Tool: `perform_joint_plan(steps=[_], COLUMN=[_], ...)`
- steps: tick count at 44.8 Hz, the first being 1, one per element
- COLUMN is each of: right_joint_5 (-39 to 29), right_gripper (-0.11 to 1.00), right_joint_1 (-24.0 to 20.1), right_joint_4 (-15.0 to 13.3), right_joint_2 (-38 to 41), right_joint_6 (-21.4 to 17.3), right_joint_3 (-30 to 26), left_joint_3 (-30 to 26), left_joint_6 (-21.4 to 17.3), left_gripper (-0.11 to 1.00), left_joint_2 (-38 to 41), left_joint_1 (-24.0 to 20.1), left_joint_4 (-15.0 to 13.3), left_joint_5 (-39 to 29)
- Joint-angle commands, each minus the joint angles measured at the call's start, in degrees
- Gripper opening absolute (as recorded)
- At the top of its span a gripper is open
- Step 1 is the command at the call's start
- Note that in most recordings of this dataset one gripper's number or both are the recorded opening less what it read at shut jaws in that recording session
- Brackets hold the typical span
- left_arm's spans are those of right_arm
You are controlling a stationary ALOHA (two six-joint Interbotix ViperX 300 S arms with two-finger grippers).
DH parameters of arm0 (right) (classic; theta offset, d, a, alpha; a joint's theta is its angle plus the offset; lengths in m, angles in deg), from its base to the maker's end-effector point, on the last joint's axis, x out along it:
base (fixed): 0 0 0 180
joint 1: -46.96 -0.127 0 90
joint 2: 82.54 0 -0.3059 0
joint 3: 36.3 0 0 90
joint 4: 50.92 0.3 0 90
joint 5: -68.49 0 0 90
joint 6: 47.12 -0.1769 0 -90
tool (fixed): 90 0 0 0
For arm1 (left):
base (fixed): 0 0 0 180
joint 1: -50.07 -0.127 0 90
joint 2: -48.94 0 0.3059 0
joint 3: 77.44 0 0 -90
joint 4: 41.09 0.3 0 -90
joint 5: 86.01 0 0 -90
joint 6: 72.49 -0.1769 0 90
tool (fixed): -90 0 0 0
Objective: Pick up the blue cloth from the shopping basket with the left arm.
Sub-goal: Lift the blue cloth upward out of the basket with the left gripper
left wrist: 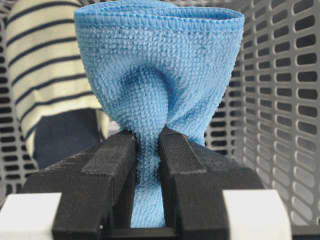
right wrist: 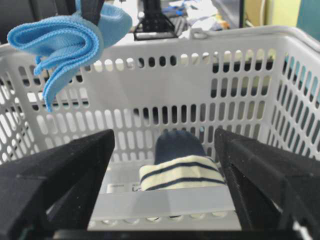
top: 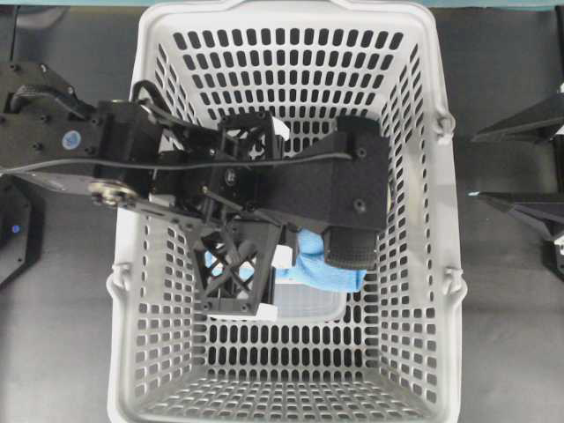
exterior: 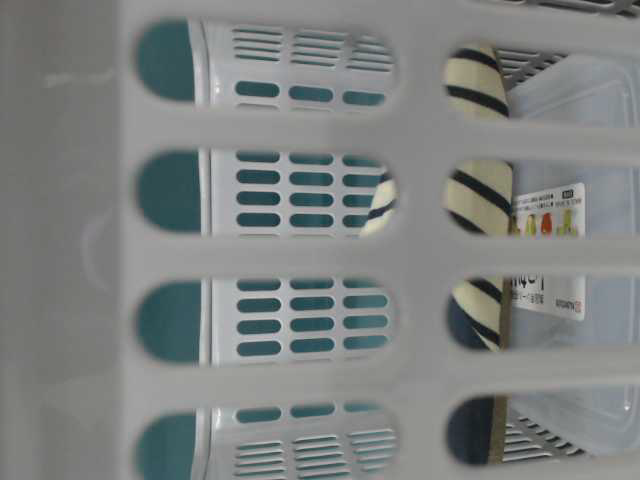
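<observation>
Left wrist view: left gripper (left wrist: 148, 145) clenched on blue cloth (left wrist: 160, 75), pinched at a narrow waist so fabric flares above like a cup; knobbly microfibre, stitched hem. Right wrist view, upper left of frame: cloth (right wrist: 70, 42) hanging near basket (right wrist: 200, 75) rim height, likely lifted clear of striped fabric (right wrist: 180, 175) below. Right gripper (right wrist: 165, 185) parked, jaws spread wide, nothing between. Basket slotted grey plastic.

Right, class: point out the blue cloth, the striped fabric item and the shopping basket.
blue cloth (left wrist: 160, 75): left wrist view, bunched middle above the fingers.
striped fabric item (right wrist: 182, 176): right wrist view, cream striped band.
shopping basket (top: 438, 220): overhead view, right rim.
</observation>
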Motion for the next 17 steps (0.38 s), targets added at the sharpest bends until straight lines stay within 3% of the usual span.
perform_joint_plan(steps=[1, 17], right_joint_5=[0.5, 0.3], right_gripper=[0.78, 0.78], right_joint_1=[-0.1, -0.1], right_joint_4=[0.1, 0.1], right_joint_2=[0.3, 0.3], right_joint_6=[0.0, 0.0], right_joint_3=[-0.4, -0.4], left_joint_3=[-1.2, -1.3], left_joint_6=[0.0, 0.0], left_gripper=[0.11, 0.11], left_joint_2=[-2.1, -1.7], left_joint_1=[0.1, 0.0], left_joint_4=[0.3, 0.3], left_joint_5=[0.2, 0.2])
